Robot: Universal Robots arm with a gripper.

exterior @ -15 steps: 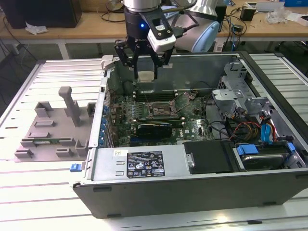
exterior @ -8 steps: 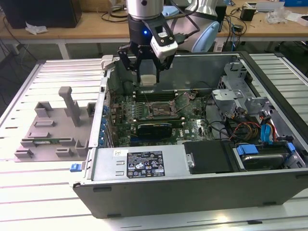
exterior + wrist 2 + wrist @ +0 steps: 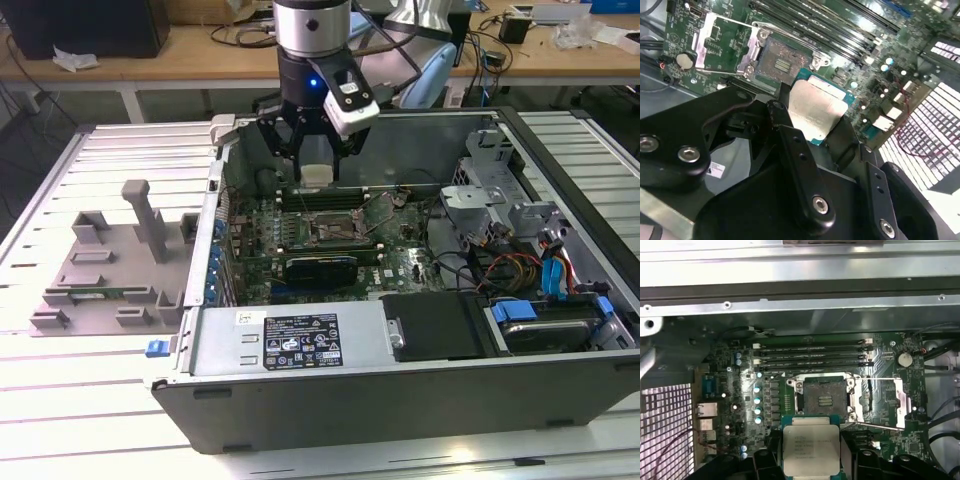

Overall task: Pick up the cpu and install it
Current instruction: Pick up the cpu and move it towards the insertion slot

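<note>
The cpu (image 3: 318, 177), a small square chip with a dull silver top, hangs in my gripper (image 3: 318, 165) above the motherboard inside the open computer case. The gripper is shut on the cpu, with dark fingers (image 3: 848, 452) on two opposite edges. In the first wrist view the cpu (image 3: 811, 447) sits just short of the open socket (image 3: 822, 400), whose metal frame (image 3: 888, 402) is swung aside. The second wrist view shows the cpu (image 3: 815, 107) held level over the board, beside the bare socket (image 3: 782, 61). In the exterior view the socket (image 3: 336, 229) lies below and slightly in front of the gripper.
The case's metal walls (image 3: 400, 125) surround the board. Memory slots (image 3: 812, 357) run behind the socket, and a long black card (image 3: 320, 268) lies in front of it. Drive cages and cables (image 3: 520, 250) fill the exterior view's right. A grey plastic tray (image 3: 110, 270) rests outside on the slatted table.
</note>
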